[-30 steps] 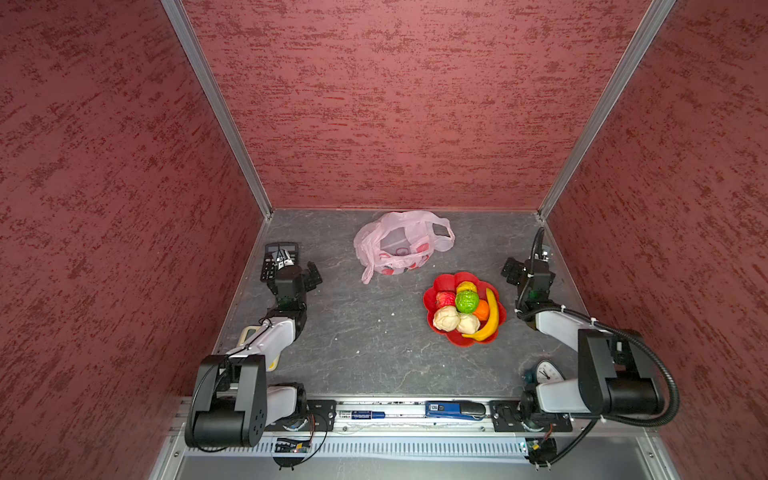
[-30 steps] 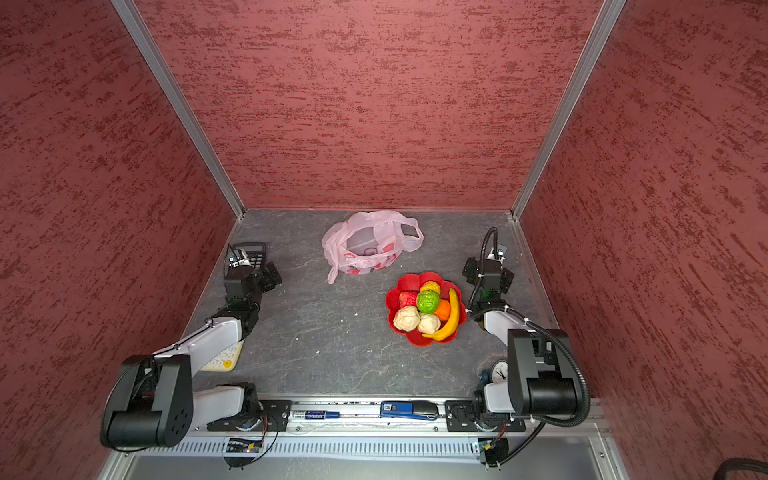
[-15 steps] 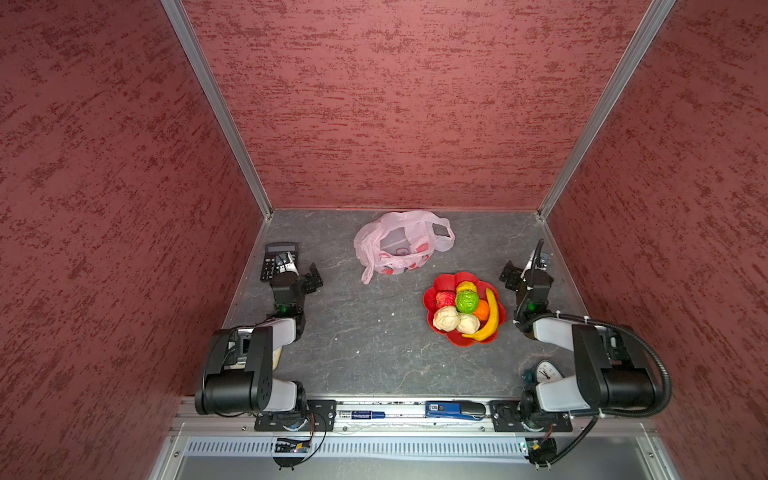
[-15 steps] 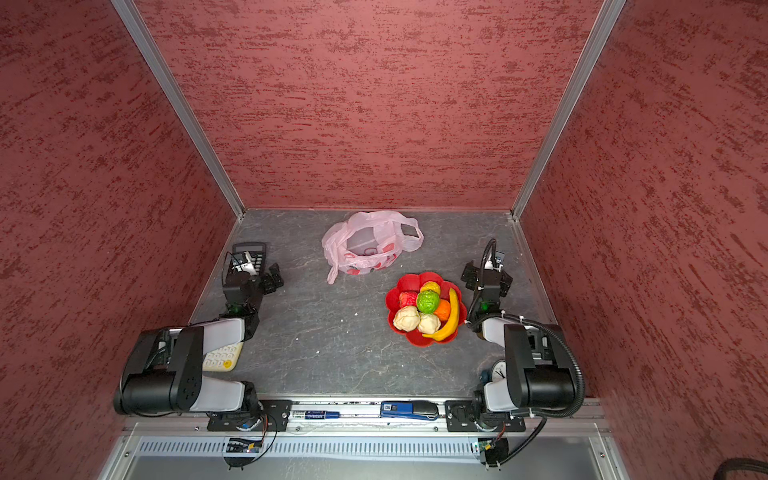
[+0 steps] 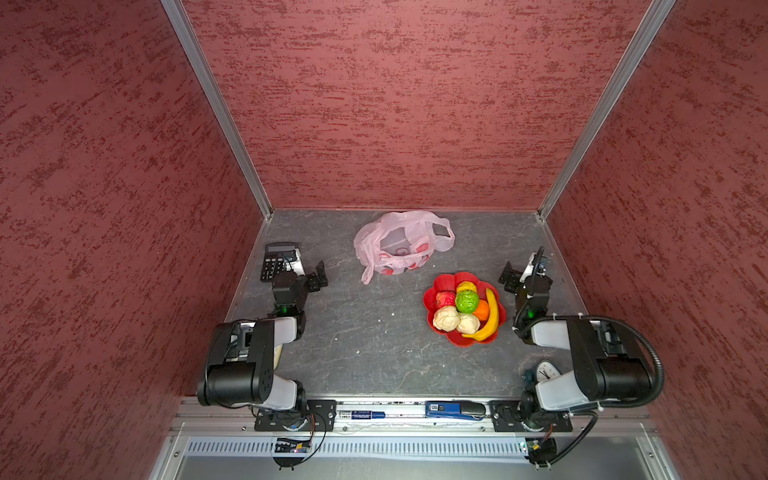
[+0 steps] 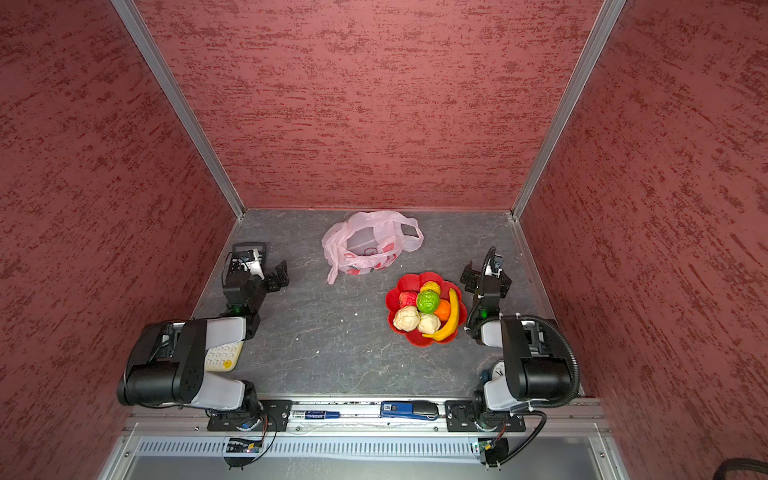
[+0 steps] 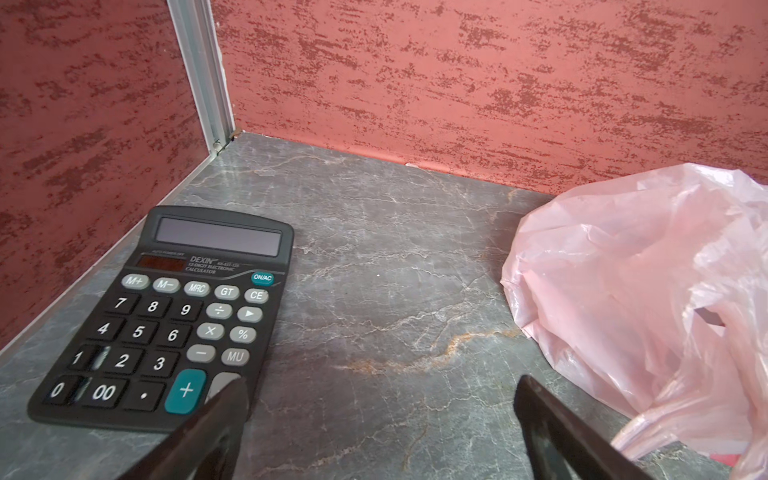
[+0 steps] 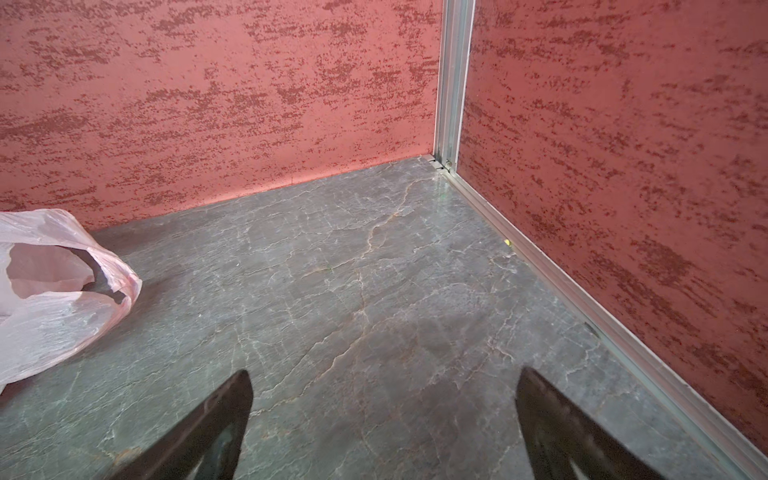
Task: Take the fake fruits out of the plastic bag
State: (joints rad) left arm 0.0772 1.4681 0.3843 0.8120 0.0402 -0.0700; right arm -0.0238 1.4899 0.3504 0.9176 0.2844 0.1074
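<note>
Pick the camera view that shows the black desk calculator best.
The left wrist view: the black desk calculator sits close, key labels and display readable. In both top views it is small and partly covered by the left arm. The right wrist view misses it.

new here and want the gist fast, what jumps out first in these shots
A red dish heaped with bright toy fruits sits right of middle on the table. Further back lies a crumpled pink plastic bag. The left gripper and right gripper stand open and empty at the sides, a black calculator by the left.
</note>
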